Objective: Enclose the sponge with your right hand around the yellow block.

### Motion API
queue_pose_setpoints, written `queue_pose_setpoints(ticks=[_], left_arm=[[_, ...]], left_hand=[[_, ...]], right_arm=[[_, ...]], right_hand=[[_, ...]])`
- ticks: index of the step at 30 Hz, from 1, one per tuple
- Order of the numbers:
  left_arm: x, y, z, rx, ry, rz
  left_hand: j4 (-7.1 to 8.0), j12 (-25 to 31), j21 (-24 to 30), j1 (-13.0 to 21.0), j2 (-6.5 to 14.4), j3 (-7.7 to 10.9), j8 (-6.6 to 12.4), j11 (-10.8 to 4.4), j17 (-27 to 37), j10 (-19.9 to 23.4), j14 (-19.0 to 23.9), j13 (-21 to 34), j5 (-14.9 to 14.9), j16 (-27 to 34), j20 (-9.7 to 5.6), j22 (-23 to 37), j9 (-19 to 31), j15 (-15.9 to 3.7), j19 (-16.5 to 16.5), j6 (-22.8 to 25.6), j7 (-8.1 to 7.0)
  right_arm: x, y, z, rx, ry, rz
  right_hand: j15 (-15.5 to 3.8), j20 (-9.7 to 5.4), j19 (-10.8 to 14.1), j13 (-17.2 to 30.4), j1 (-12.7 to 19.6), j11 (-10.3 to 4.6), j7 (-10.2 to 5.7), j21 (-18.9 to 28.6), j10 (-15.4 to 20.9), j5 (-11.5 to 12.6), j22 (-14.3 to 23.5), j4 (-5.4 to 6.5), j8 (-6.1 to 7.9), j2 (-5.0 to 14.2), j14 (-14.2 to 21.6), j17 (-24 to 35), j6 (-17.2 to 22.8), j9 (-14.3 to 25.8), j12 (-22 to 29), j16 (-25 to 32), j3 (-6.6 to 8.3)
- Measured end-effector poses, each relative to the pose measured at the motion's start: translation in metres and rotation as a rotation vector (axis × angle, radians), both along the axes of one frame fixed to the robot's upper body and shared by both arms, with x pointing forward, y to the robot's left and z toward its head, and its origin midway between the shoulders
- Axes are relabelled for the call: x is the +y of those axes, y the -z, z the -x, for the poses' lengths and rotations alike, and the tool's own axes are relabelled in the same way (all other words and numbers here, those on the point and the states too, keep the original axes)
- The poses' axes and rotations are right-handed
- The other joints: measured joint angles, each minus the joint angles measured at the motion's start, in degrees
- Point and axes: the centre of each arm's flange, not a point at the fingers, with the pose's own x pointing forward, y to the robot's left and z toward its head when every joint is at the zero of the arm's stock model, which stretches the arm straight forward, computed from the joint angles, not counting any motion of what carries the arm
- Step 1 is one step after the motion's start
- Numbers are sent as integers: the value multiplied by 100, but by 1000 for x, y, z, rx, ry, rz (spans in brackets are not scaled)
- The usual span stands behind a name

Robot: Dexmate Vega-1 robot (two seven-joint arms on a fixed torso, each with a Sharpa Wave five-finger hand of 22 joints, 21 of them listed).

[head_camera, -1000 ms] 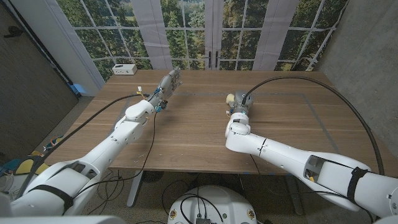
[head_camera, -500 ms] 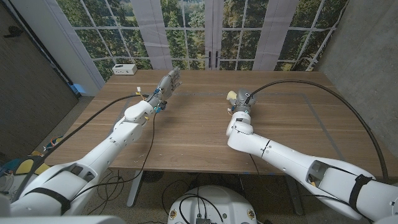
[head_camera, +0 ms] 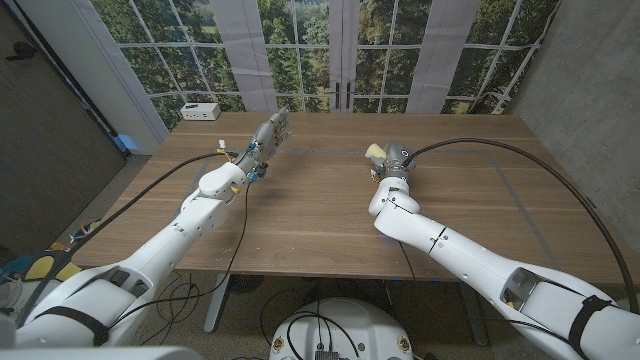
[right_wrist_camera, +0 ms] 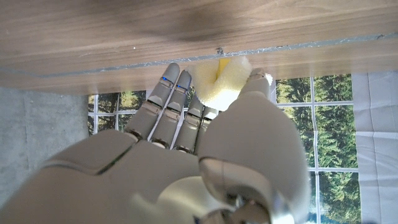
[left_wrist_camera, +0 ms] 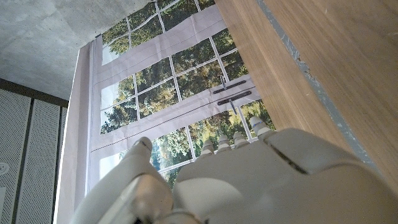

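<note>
Since the earlier frames, the right hand (head_camera: 388,160) has turned a little while staying over about the same spot on the desk (head_camera: 300,210). Right hand holds the pale yellow sponge (right_wrist_camera: 219,81), which is bent into a fold between the thumb and the fingers (right_wrist_camera: 166,99) at the fingertips, close above the wood. A small yellow patch shows in the crease of the fold; whether this is the yellow block cannot be told. Left hand (head_camera: 270,133) is unchanged, well apart from the right hand, fingers extended and holding nothing. A white box (head_camera: 201,111) sits beyond the left hand at the desk's far corner.
</note>
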Motion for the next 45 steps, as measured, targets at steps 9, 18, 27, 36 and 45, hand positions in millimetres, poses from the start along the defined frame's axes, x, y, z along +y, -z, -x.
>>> queue_pose_setpoints(ticks=[9, 18, 27, 36, 45], left_arm=[[0, 2, 5, -3, -3, 1], [0, 3, 9, -5, -4, 1], [1, 5, 13, -6, -6, 3], [4, 7, 17, -9, -8, 4], [7, 11, 22, -10, -10, 8]], left_hand=[[0, 0, -22, 0, 0, 0, 0, 0, 0, 0, 0, 0, 0, 0, 0, 0, 0, 0, 0, 0, 0], [0, 0, -22, 0, 0, 0, 0, 0, 0, 0, 0, 0, 0, 0, 0, 0, 0, 0, 0, 0, 0], [0, 0, -22, 0, 0, 0, 0, 0, 0, 0, 0, 0, 0, 0, 0, 0, 0, 0, 0, 0, 0], [0, 0, -22, 0, 0, 0, 0, 0, 0, 0, 0, 0, 0, 0, 0, 0, 0, 0, 0, 0, 0], [0, 0, -22, 0, 0, 0, 0, 0, 0, 0, 0, 0, 0, 0, 0, 0, 0, 0, 0, 0, 0]], right_arm=[[-9, -2, 2, 5, -65, -98], [-14, -6, 4, -7, -137, -158], [-24, -9, 6, -3, -208, -238], [-32, -11, 7, 5, -286, -337], [-38, -13, 9, 5, -361, -429]], right_hand=[[0, -11, -53, 13, 0, 40, 0, 21, 40, -43, 0, 46, 15, 0, 0, 27, 0, 0, -20, -23, 10], [0, -32, -92, 26, 30, 40, 0, 43, 39, -83, 1, 106, 21, -30, -1, 26, 0, 0, -65, -45, 25], [0, -32, -92, 53, 97, 40, 0, 65, 39, -105, 1, 131, 21, -9, -1, 25, 0, 0, -65, -45, 50], [0, -32, -91, 79, 105, 72, 1, 86, 71, -111, 1, 154, 21, -16, -1, 54, 0, 0, -108, -67, 73], [0, 0, -123, 79, 105, 104, 72, 108, 102, -131, 2, 201, 21, -16, -1, 55, 71, 0, -108, -67, 73]])
